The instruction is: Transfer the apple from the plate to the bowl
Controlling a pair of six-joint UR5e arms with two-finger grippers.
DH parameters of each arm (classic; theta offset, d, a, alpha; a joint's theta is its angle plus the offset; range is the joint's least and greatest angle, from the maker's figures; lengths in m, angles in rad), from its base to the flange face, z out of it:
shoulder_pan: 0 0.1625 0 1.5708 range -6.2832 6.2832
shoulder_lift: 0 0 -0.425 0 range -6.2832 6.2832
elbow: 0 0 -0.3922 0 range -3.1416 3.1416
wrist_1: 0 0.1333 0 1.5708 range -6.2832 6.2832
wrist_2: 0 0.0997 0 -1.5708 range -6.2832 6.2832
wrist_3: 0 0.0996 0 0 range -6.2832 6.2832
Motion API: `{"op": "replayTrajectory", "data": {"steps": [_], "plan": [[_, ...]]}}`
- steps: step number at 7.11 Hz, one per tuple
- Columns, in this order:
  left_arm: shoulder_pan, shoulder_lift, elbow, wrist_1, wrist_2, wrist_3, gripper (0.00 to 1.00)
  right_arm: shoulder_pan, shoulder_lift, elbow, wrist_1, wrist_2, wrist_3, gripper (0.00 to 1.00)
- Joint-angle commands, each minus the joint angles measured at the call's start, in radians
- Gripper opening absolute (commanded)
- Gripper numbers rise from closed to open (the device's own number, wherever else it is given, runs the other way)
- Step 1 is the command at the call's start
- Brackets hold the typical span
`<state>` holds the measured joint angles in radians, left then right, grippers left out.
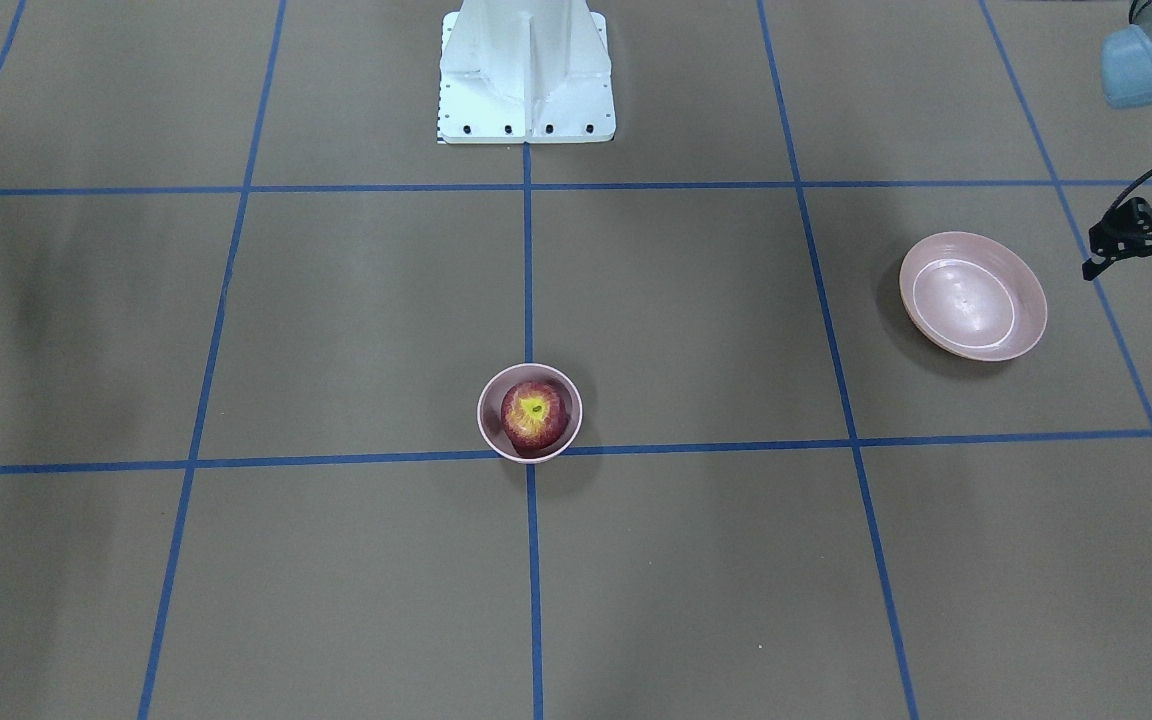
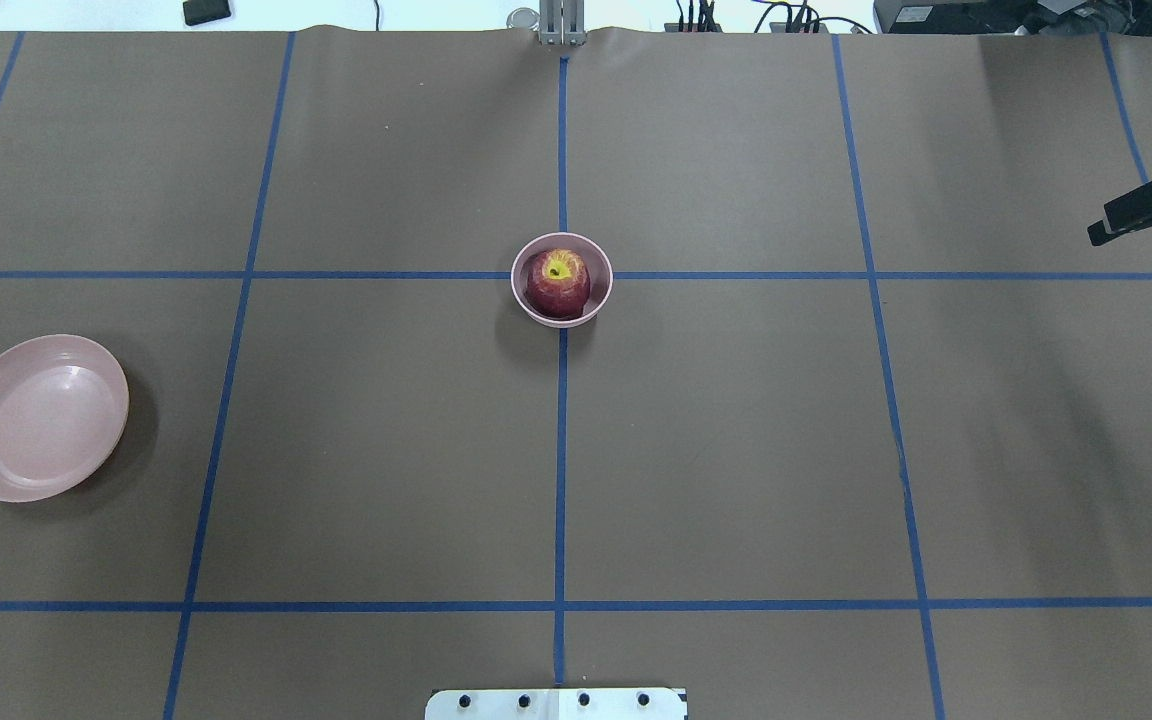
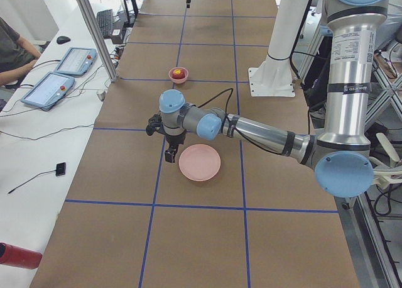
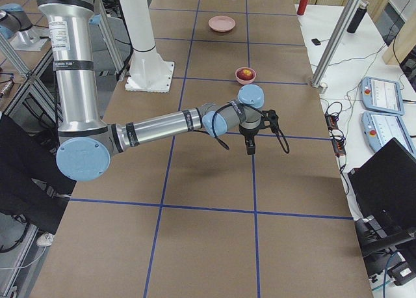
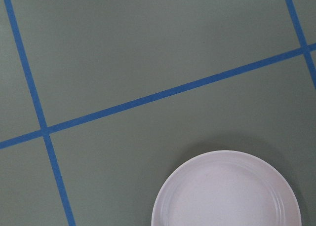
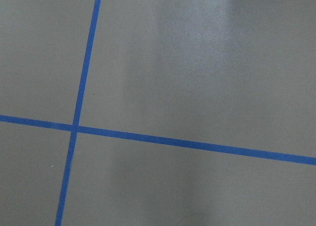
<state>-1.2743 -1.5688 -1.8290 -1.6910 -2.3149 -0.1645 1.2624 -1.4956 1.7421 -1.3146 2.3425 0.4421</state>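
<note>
The dark red apple (image 1: 534, 414) with a yellow stem patch sits inside the small deep pink bowl (image 1: 489, 432) at the table's middle, also in the overhead view (image 2: 558, 284). The wide shallow pink plate (image 1: 973, 309) lies empty on my left side and shows in the left wrist view (image 5: 227, 191). My left gripper (image 1: 1134, 280) hovers beside the plate, open and empty. My right gripper (image 2: 1141, 215) hangs at the far right edge of the table, open and empty, far from the bowl.
The white robot base (image 1: 526, 75) stands at the table's near-robot edge. Blue tape lines grid the brown table cover (image 2: 736, 450). Operator tablets (image 3: 59, 74) lie on a side bench beyond the far edge.
</note>
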Motion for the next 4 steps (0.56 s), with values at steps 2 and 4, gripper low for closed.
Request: {"op": "replayTrajectory", "data": {"steps": [2,4], "plan": [[0.001,-0.008,-0.003,-0.001,-0.003,-0.02,0.98,-0.018,0.0,-0.015,0.0,-0.02,-0.006,1.0],[0.001,-0.008,0.009,-0.001,0.0,-0.006,0.98,-0.02,-0.002,-0.01,0.0,-0.023,-0.008,1.0]]}}
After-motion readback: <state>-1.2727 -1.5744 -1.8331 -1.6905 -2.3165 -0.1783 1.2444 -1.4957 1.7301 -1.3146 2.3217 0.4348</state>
